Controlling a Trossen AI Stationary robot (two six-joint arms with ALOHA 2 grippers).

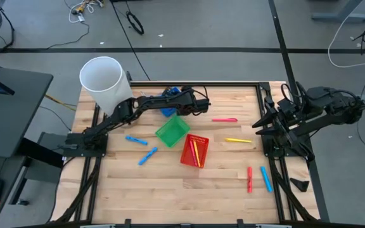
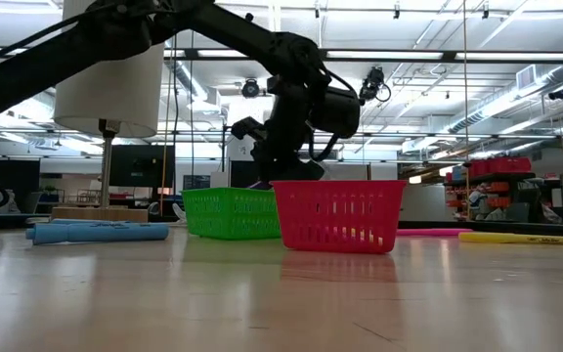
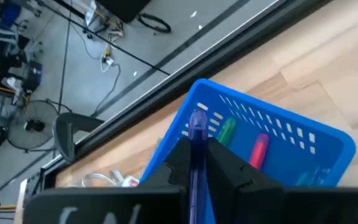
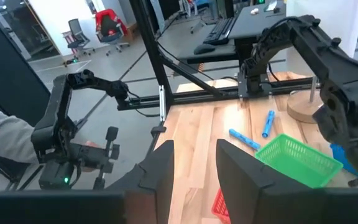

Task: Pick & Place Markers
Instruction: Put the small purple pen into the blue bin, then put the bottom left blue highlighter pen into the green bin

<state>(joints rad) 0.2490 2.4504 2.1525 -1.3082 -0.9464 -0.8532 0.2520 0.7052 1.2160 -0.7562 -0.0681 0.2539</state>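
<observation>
Your left gripper [image 3: 197,163] had its fingers [image 3: 174,163] clamped on a purple marker [image 3: 198,127], holding it over the blue basket [image 3: 328,146], which already held a green marker [image 3: 225,130] and a pink marker [image 3: 259,151]. From above, that gripper [image 1: 198,103] sat at the far middle of the table [image 1: 170,183], the left arm stretched out to the blue basket [image 1: 168,111], which touched the green basket [image 1: 172,131] on its far side. Just right of the green one stood the red basket [image 1: 193,150], with yellow and pink markers [image 1: 195,152] lying in it. Loose on the wood you had two blue markers [image 1: 137,140] left of the baskets, a pink one [image 1: 224,119] and a yellow one [image 1: 238,140] to the right, and a red one [image 1: 249,179] beside another blue one [image 1: 266,178] near the right front corner. Your right gripper [image 4: 191,171] waited at the table's right edge with its fingers [image 4: 160,168] standing apart, nothing between them. A white cylinder [image 1: 103,82] stood at the far left corner.
</observation>
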